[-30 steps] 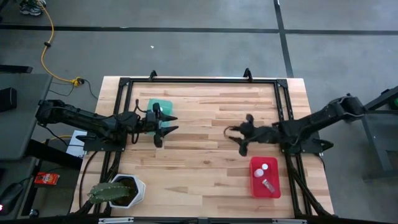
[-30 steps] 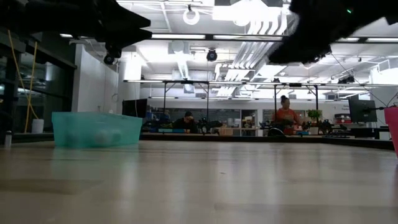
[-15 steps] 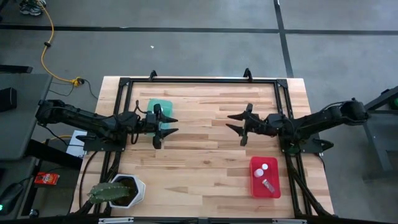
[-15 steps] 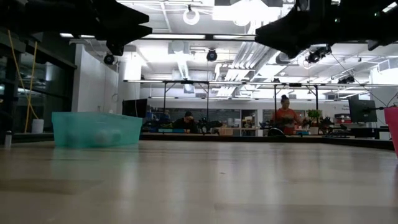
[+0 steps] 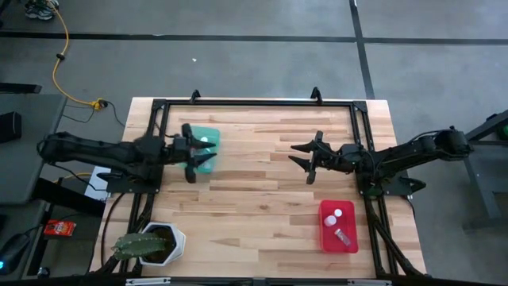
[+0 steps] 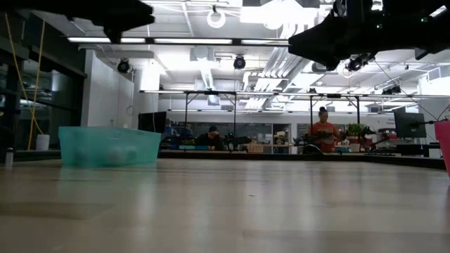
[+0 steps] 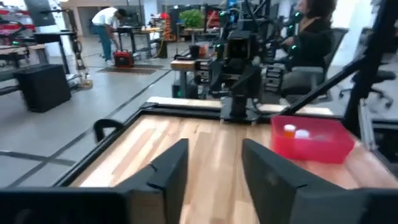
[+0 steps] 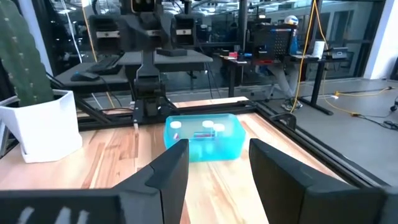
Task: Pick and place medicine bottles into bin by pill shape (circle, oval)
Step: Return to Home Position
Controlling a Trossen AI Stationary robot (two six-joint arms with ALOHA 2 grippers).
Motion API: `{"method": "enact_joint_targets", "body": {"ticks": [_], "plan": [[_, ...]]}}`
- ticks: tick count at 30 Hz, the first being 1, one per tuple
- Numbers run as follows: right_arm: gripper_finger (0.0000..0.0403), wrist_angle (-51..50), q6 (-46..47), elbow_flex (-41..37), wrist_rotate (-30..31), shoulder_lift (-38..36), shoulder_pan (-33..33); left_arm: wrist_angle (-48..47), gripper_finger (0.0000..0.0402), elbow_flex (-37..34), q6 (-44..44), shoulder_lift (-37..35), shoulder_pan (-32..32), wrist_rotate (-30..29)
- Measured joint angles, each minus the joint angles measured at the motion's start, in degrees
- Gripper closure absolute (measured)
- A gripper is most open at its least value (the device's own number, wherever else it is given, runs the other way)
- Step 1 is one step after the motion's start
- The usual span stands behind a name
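My left gripper [image 5: 196, 152] [image 7: 214, 155] hovers open over the table's left side, above the teal bin [image 5: 208, 136] [image 8: 202, 137], with nothing between its fingers. White-capped medicine bottles [image 8: 175, 125] lie inside that bin. My right gripper [image 5: 305, 157] [image 8: 217, 152] hangs open and level over the right half, also with nothing between its fingers. The red bin [image 5: 339, 226] [image 7: 311, 140] at the near right holds two medicine bottles, one [image 5: 337, 214] cap up and one [image 5: 343, 235] lying on its side. Both arms show high above the tabletop in the low view.
A white hexagonal pot with a green cactus [image 5: 147, 245] [image 8: 37, 124] stands at the near left corner. A black frame [image 5: 254, 102] runs along the table's edges. People work at benches in the room beyond [image 6: 323, 130].
My left gripper has drawn back toward the table's left edge and risen, uncovering more of the teal bin. My right gripper has tipped up from pointing downward to level and swung a little toward the far edge, then held still.
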Motion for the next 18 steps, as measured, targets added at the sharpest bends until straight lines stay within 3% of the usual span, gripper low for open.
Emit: {"method": "enact_joint_targets", "body": {"ticks": [3,7,13,18], "plan": [[0.0242,0.0,0.0,0.0,0.0,0.0,0.0,-6.8,0.0312,-0.1,0.8,-6.9,0.0,-2.9],[0.0242,0.0,0.0,0.0,0.0,0.0,0.0,-8.3,0.0391,-4.7,-0.2,-15.9,0.1,-5.2],[0.0242,0.0,0.0,0.0,0.0,0.0,0.0,-8.7,0.0399,-13.3,-2.6,-27.7,0.0,-5.1],[0.0242,0.0,0.1,0.0,0.0,0.0,0.0,-8.9,0.0401,-16.5,-4.1,-33.8,0.0,-3.3]]}}
